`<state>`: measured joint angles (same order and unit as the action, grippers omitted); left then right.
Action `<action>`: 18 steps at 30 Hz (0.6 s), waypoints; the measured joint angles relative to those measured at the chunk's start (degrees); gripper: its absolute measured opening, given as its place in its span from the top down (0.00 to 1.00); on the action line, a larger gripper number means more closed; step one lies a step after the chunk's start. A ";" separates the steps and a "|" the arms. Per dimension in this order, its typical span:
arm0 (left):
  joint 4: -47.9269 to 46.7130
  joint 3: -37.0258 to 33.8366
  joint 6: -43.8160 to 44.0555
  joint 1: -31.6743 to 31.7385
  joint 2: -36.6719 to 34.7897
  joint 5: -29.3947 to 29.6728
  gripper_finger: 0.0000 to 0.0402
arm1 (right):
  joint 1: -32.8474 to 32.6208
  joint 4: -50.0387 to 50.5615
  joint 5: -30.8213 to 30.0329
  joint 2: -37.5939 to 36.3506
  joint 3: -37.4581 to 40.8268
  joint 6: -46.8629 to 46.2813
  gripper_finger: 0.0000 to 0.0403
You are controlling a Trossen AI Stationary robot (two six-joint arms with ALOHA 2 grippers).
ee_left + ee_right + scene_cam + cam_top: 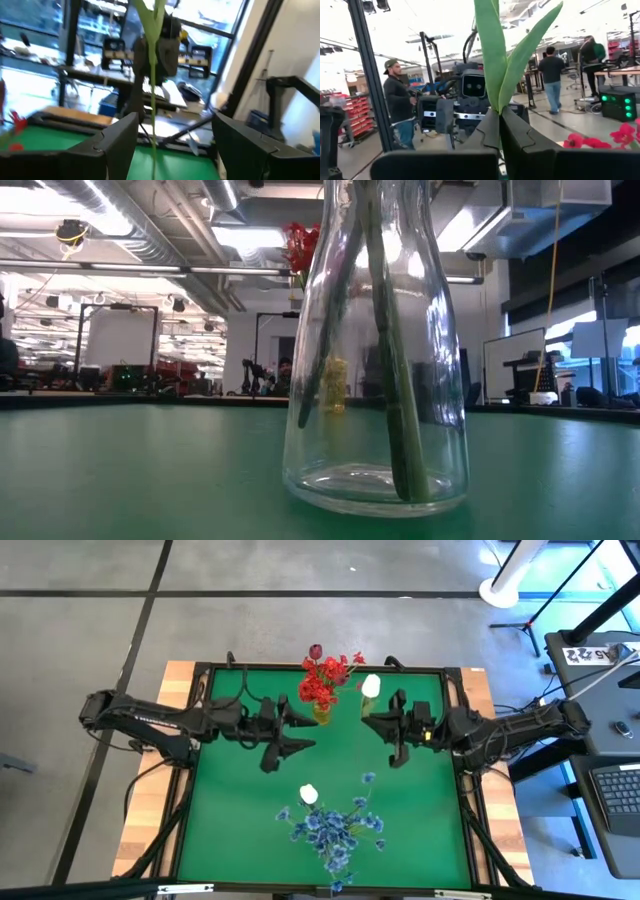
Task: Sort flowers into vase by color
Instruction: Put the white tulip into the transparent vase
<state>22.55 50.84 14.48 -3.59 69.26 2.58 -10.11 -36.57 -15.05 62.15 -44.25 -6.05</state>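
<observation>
The right claw [499, 131] is clamped on the stem of a white flower [370, 686], held upright above the green counter [420, 800] beside the vase of red flowers [322, 680]. The left claw [288, 730] hangs apart, empty. Judged next: pass the flower to the left claw.

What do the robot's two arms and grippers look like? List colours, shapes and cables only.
Both arms are dark, slim, jointed links with black cables running along them. The left gripper ends in two long, tapering black fingers, flat and angular seen close up. The right gripper has the same blocky dark fingers. No markings are legible.
</observation>
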 joint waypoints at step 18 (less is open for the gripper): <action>1.68 12.39 -4.63 1.74 12.41 3.80 0.38 | 2.42 -10.47 2.67 6.38 -0.09 0.02 1.00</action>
<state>24.23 63.23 9.85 -1.85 81.67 6.38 -7.68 -47.04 -12.38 68.53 -44.34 -6.04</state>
